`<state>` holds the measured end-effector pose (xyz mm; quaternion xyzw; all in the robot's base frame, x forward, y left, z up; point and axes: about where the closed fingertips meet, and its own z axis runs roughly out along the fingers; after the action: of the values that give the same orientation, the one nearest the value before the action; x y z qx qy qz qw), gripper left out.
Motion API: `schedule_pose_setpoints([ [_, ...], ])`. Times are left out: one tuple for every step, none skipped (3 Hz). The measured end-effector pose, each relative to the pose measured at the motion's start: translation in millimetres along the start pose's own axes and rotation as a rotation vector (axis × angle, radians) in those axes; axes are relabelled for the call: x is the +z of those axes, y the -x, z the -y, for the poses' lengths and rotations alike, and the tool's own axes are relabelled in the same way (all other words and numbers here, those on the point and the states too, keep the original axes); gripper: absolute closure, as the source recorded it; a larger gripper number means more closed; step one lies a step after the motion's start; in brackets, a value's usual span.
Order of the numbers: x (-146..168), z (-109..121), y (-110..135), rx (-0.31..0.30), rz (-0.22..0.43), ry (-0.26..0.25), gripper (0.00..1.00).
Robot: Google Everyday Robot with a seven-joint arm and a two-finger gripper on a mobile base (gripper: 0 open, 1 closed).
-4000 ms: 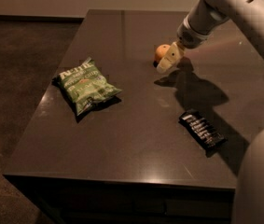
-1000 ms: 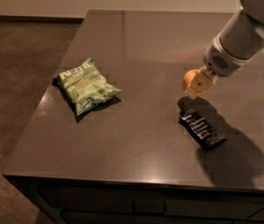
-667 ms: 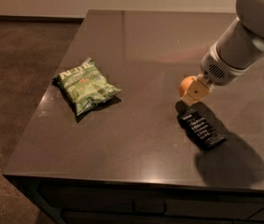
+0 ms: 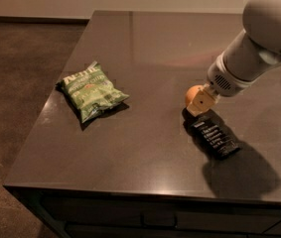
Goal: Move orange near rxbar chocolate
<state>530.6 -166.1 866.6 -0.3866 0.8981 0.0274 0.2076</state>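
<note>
At the right-hand part of the dark table (image 4: 145, 48), the gripper (image 4: 199, 103) hangs low on the end of the white arm (image 4: 259, 38), its fingers closed on the orange (image 4: 192, 94); whether the fruit touches the tabletop cannot be determined. The orange sits just beside the rxbar chocolate (image 4: 214, 137), at 11 o'clock from the bar's near end, and the bar lies flat and diagonal. A green chip bag (image 4: 93, 90) lies well apart, at 9 o'clock from the orange.
</note>
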Motion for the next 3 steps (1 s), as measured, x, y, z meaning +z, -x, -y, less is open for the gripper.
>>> schedule_pose_setpoints([
  [8.6,1.0,-4.4,0.018,-0.024,0.006,0.66],
  [11.2,1.6,-8.4,0.032,-0.034,0.013,0.43],
  [11.4,1.1,-8.8,0.033,-0.036,0.013,0.19],
])
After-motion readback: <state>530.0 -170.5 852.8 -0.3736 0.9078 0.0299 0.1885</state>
